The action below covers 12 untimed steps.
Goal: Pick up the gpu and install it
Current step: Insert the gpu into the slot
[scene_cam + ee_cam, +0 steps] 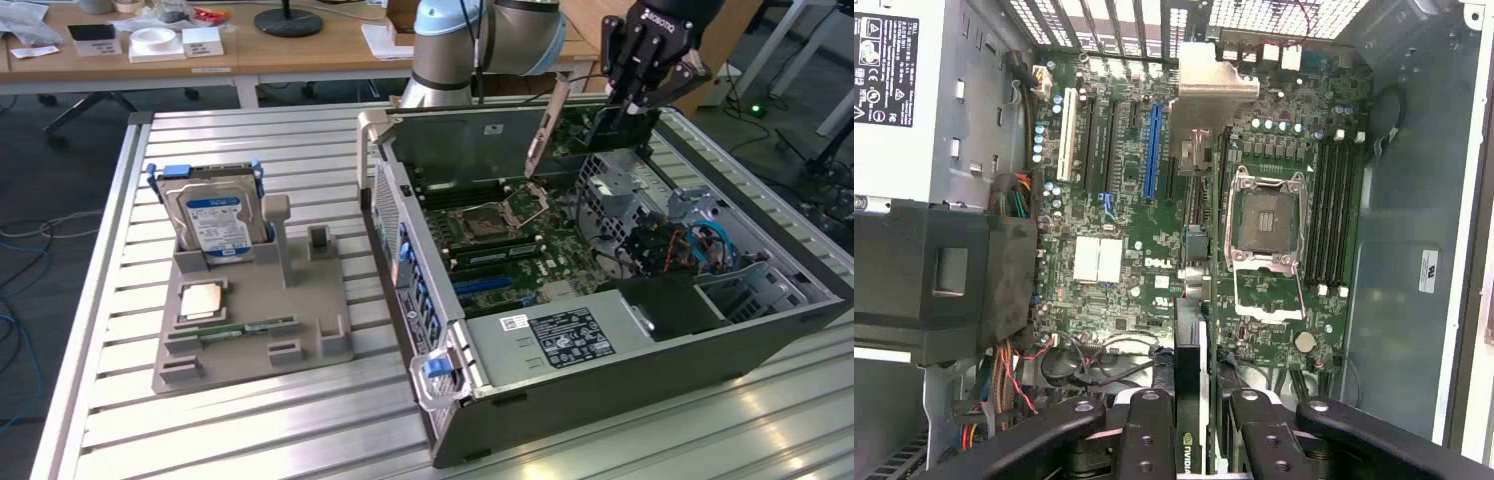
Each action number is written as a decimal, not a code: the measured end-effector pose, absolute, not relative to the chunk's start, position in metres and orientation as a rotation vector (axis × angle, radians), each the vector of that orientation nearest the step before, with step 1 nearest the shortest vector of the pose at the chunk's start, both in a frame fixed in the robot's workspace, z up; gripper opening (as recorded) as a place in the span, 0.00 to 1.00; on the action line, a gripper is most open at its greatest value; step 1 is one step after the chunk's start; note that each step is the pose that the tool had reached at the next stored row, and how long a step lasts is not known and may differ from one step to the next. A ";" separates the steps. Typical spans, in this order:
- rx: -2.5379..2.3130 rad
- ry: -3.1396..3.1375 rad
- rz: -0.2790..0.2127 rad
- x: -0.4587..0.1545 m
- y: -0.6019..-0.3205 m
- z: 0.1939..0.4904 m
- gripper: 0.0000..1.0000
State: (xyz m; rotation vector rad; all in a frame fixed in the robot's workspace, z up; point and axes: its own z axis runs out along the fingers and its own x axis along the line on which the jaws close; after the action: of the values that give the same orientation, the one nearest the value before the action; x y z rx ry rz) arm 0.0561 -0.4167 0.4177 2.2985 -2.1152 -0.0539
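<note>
Jaws pinch the graphics card point(1189, 365) by its flat faces; in the wrist view we see it edge-on between the two black fingers point(1146, 435). It hangs over the green motherboard point(1114, 290) inside the open computer case point(641, 390), at the case's far end in the exterior view. On the desk point(200, 430), at the exterior view's left, a grey holder point(310, 305) carries a hard drive point(214, 222), a processor point(203, 300) and a memory stick point(248, 328)
</note>
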 end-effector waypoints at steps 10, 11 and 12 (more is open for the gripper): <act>2.299 -2.115 -0.054 0.055 -0.417 0.417 0.26; 2.299 -2.115 -0.054 0.055 -0.417 0.417 0.26; 2.298 -2.115 -0.054 0.055 -0.417 0.417 0.26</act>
State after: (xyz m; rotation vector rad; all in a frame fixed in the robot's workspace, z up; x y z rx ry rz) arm 0.0551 -0.4167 0.4172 2.2985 -2.1154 -0.0540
